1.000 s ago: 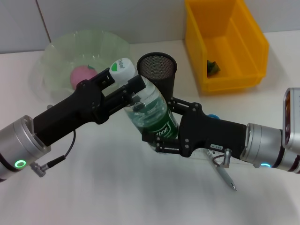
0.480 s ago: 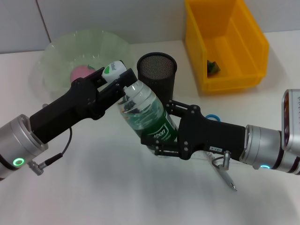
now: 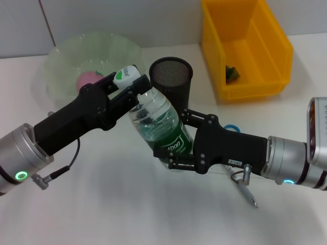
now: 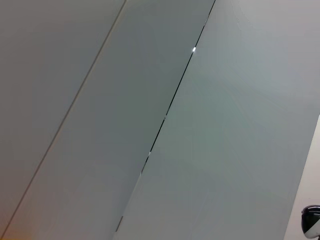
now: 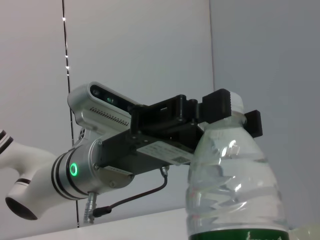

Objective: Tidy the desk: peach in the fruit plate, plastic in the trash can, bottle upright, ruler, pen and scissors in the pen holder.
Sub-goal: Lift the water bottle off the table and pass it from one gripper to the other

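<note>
A clear bottle (image 3: 161, 125) with a green label and white cap leans toward the left above the table. My left gripper (image 3: 129, 84) is shut around its cap and neck. My right gripper (image 3: 173, 153) is shut on its lower body. In the right wrist view the bottle (image 5: 232, 190) rises with the left gripper (image 5: 225, 111) clamped at its cap. A pink peach (image 3: 89, 79) lies in the translucent green fruit plate (image 3: 61, 58). The black mesh pen holder (image 3: 171, 75) stands just behind the bottle. A pen (image 3: 246, 192) and a blue scissors handle (image 3: 232, 127) show beside my right arm. The clear ruler is partly in view under my right arm.
A yellow bin (image 3: 255, 48) stands at the back right with a small dark object (image 3: 231, 73) inside. The white table stretches toward the front left. The left wrist view shows only a grey panelled wall (image 4: 160, 120).
The bottle's top has swung left and a little lower, carried by my left gripper. The right gripper has shifted only slightly with the base.
</note>
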`<state>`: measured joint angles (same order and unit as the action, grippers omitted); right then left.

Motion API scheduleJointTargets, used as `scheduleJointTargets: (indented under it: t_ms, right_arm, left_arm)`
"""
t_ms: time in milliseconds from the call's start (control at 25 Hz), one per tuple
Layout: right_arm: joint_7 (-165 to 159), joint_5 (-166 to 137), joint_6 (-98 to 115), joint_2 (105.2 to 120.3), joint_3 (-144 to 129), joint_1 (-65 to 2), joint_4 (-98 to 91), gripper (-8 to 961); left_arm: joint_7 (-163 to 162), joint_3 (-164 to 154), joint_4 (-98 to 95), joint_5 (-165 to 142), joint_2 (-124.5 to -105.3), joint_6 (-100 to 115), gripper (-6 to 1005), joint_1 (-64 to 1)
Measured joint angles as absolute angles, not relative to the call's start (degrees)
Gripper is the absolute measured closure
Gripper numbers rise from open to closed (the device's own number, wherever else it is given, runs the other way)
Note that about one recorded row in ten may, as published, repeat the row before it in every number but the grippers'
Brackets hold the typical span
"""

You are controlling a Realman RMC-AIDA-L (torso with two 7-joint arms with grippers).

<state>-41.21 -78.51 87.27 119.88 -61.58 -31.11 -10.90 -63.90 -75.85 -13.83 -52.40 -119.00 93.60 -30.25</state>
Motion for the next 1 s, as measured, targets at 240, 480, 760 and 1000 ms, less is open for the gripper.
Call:
scheduleJointTargets:
  t_ms: [240,480,760,1000]
  right_arm:
    - [-41.21,-78.46,87.19,119.88,-61.66,-31.19,-10.89,179]
    - [-41.22,-78.45,86.61,119.88,-61.64,-31.21,-10.4,180]
    - [-41.53,-78.45,85.97,119.88,-61.69,-31.58,-9.49,161]
    - [-41.75,-78.45,86.64,119.88,-61.23,-31.23,-9.41,144]
  left_arm:
    - [-63.89,-75.85,-13.89,-52.35,-119.0,93.82,565,-30.4]
    - [-63.89,-75.78,-13.88,-52.22,-119.0,94.08,565,-30.48]
    - [-63.89,-75.51,-13.89,-52.12,-119.0,94.31,566,-30.31]
    - [-63.73,-75.49,-13.89,-52.06,-119.0,94.36,566,-30.21]
